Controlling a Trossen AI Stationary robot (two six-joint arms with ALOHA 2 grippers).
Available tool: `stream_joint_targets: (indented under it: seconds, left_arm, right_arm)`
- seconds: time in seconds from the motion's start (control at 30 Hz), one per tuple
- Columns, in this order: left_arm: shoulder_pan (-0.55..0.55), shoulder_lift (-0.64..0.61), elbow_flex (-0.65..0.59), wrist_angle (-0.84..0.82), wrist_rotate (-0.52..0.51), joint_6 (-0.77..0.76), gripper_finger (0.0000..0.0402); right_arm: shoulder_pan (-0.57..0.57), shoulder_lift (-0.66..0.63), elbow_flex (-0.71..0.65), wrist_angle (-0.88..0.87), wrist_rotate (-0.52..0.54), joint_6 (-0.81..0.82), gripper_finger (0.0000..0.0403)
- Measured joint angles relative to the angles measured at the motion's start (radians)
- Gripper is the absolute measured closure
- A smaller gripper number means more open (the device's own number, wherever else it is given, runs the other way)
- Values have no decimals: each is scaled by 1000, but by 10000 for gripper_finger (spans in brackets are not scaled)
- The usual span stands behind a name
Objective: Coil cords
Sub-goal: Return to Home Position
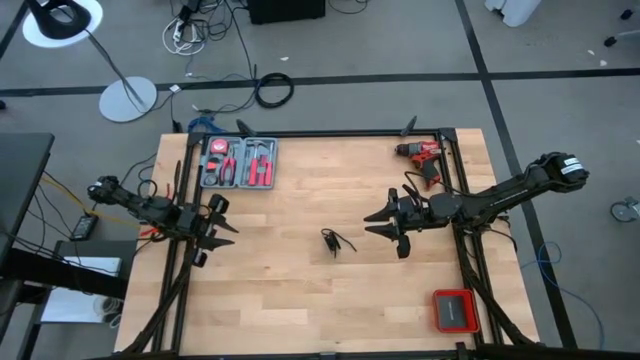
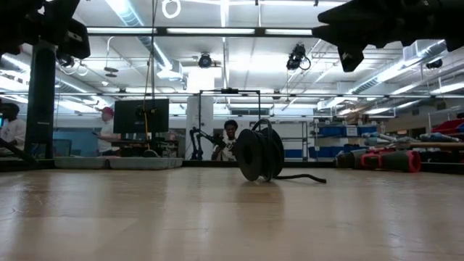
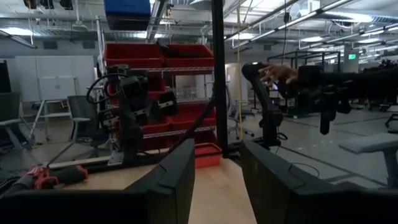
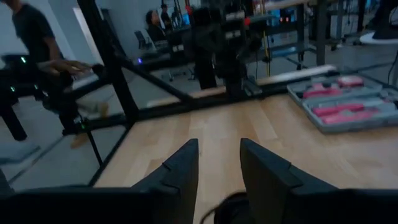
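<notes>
A spool (image 1: 333, 241) wound with the cord (image 2: 301, 177) stands upright near the middle of the table (image 1: 300, 300), and a loose cord end is laid on the tabletop beside it. A tool tray (image 1: 238, 162) is placed at the far left corner, a drill (image 1: 420, 152) at the far right corner, and a flat case (image 1: 455, 310) by the near right edge. The left gripper (image 1: 220, 226) is held at the left edge, well apart from the spool. The right gripper (image 1: 378, 224) is held to the spool's right.

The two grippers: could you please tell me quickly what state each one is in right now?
Left gripper: open, holding nothing.
Right gripper: open, holding nothing.
</notes>
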Motion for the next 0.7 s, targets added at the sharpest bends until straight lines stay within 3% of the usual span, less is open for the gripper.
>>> stream_joint_targets:
  seconds: [0.7]
  left_arm:
    - [0,0,0,8,0,0,270]
  right_arm:
    - [0,-259,0,-4,0,0,286]
